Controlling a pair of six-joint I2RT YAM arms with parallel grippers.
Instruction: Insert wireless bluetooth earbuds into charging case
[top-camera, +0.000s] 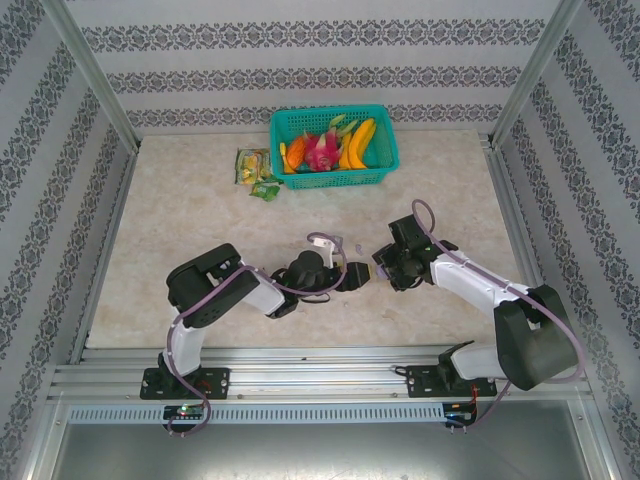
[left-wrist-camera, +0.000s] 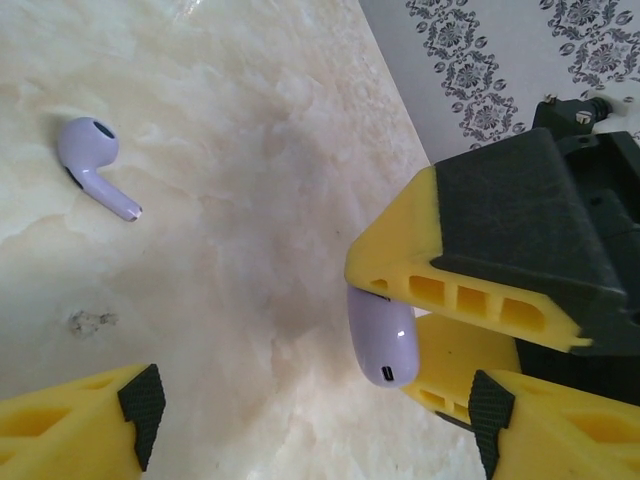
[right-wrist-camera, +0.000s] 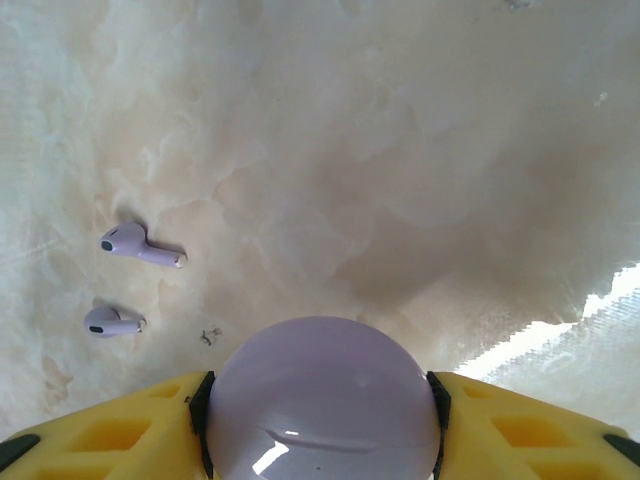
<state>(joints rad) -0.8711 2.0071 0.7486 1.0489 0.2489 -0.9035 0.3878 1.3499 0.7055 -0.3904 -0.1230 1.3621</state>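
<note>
The right pincer (right-wrist-camera: 320, 415) is clamped on the lilac charging case (right-wrist-camera: 322, 380). The left pincer (left-wrist-camera: 315, 420) hangs empty, jaws apart. 2 lilac earbuds (right-wrist-camera: 140, 245) lie loose on the counter (right-wrist-camera: 420, 140). This looks like a two-handed step: next, the left pincer must straddle the case and close gently.

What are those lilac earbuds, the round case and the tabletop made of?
The earbuds look like glossy hard plastic: smooth, with a soft sheen. The case seems the same, with a bright glint. The tabletop looks like polished marble, though it may be printed laminate.
</note>
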